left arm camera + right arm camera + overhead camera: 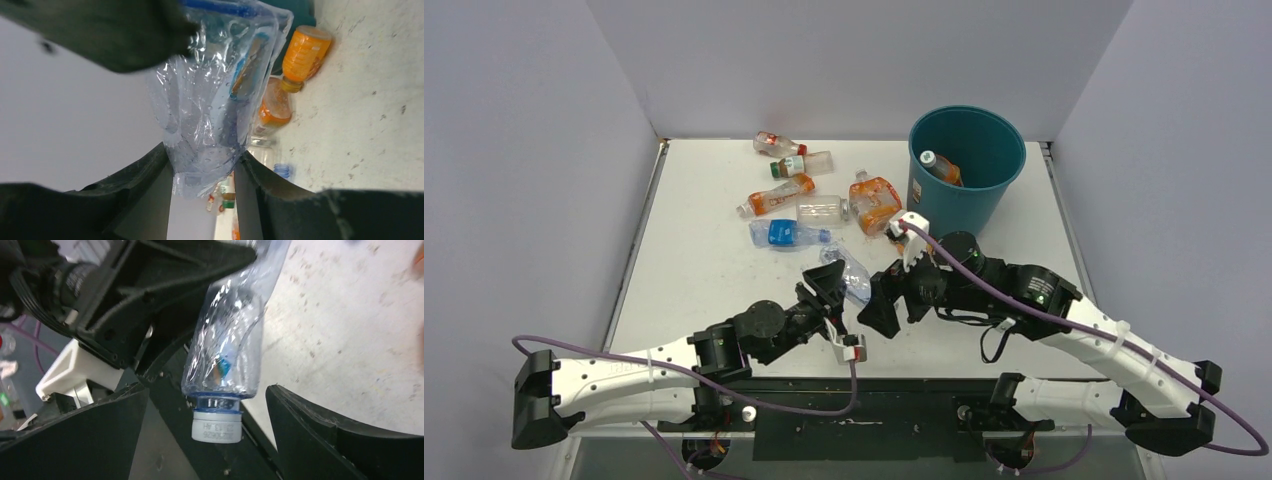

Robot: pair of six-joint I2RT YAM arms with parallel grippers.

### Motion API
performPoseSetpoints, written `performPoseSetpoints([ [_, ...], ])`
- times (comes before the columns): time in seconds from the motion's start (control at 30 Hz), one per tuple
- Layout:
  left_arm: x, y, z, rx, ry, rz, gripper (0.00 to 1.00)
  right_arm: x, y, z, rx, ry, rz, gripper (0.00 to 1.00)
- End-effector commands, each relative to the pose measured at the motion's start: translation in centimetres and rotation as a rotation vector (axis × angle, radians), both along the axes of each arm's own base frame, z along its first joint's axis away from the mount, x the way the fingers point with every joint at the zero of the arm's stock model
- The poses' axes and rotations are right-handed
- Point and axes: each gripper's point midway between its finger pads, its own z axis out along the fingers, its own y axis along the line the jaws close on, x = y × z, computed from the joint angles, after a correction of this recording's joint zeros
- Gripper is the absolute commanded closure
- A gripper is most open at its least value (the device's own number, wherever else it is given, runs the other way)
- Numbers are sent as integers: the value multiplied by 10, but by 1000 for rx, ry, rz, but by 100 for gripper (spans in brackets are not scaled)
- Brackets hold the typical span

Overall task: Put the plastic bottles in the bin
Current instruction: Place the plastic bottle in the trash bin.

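The left gripper (827, 288) pinches a crushed bottle (227, 340) by its flattened end, over the near part of the table (704, 270), well short of the bin (964, 200). The right gripper (207, 390) has its jaws spread either side of the white cap (216, 427), touching nothing. A second bottle (939, 166) lies inside the bin.

Light: bright, even, overhead.
Shadows: faint, soft, on white table (694, 270).
Glare: glints on crushed clear plastic bottle (200, 115).
Focus: wrist views blurred at near edges; top view sharp.
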Motion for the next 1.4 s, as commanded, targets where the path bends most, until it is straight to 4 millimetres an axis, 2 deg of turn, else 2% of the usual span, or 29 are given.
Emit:
performPoseSetpoints([
  [0.0,-14,-8,34,-255,185,-67,83,30,-10,91,256,-252,-159,10],
  [0.13,-26,-18,35,-367,432,-124,85,48,-31,151,499,-427,-306,10],
  [0.2,-32,-24,37,-427,597,-160,86,50,-39,171,604,-495,-345,10],
  [0.3,-42,-30,43,-538,846,-228,86,53,-41,182,681,-557,-360,10],
  [0.43,-48,-30,54,-623,1021,-294,86,63,-25,177,650,-563,-357,9],
  [0.63,-35,-37,53,-651,1176,-268,89,75,-10,169,661,-567,-377,6],
  [0.8,-29,-41,50,-651,1226,-250,90,83,10,156,609,-549,-362,2],
  [0.87,-28,-39,50,-661,1216,-246,89,86,12,151,587,-548,-374,0],
  [1.23,-23,-35,48,-693,1176,-232,89,97,6,136,536,-549,-453,36],
  [1.3,-20,-34,48,-701,1170,-220,90,97,8,134,530,-541,-449,37],
  [1.37,-19,-33,49,-709,1164,-216,90,97,10,130,520,-531,-442,34],
])
